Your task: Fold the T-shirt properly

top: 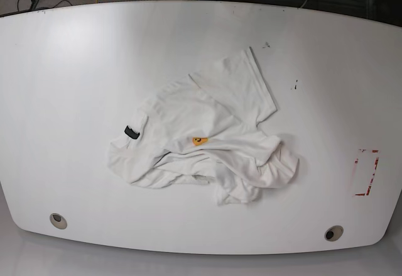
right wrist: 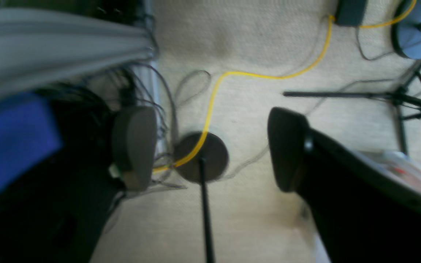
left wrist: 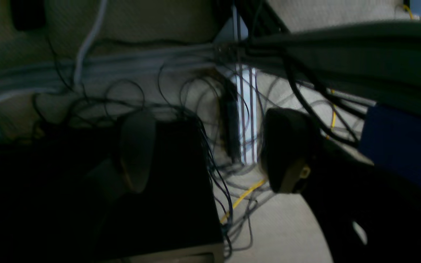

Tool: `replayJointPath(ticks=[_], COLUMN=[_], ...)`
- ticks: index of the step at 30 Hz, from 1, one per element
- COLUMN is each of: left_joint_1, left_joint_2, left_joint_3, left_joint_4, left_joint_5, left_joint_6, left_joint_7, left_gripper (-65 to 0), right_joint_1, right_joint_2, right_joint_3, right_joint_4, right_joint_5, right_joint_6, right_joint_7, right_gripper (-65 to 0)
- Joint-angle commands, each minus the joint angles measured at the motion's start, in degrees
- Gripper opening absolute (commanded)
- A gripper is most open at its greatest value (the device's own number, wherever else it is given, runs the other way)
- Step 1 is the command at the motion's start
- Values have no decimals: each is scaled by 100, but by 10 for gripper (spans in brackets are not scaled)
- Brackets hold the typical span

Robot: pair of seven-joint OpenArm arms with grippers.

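Clearly folding not started: T-shirt (top: 204, 141) lay crumpled mid-table (top: 75, 68). Left gripper (left wrist: 207, 151), right gripper (right wrist: 210, 148) both gaped wide, empty, off-table. You needed to spread shirt flat first.

White table (top: 75, 68), yellow cable (right wrist: 217, 86)

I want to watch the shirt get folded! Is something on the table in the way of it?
Nothing visible is. The T-shirt lies crumpled on the white table, with only bare tabletop around it. Neither arm shows in the base view. The left claw and right claw are open, and their cameras show floor and cables.
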Motion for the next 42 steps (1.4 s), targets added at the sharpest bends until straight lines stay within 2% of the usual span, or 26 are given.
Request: replayJointPath(ticks=[1,2,8,20,26,42], left_joint_1=[256,360,596,1097,1482,2294], left_joint_2=[-54,-67,-78,-60,-87,-153], left_joint_3=[31,57,26,-57,-105,-195], left_joint_4=[434,690,1132,1902,2521,3612], left_joint_5=[-33,-48,-71,-109,-219,-311], left_joint_6=[-4,16,53,80,59,57], left_joint_7=[-10,4,24,-69,14,96], left_gripper=[-222,-222,-226,-221,-221,-222], right_joint_1=[-560,-743,-1074,-1388,-1585,-2411], right_joint_2=[-55,-99,-173,-251,-382,-383], right_joint_3=[-62,-94,-117,-88,-139,-188], right_joint_4=[827,1232,1827,2318,2605,3786], right_joint_5=[227,306,345,141,193,310], right_joint_6=[-4,16,40,62,51,75], right_joint_7=[-226,-341,-436,-356,-300,-256], right_gripper=[-186,-186,-185,-196,-196,-197])
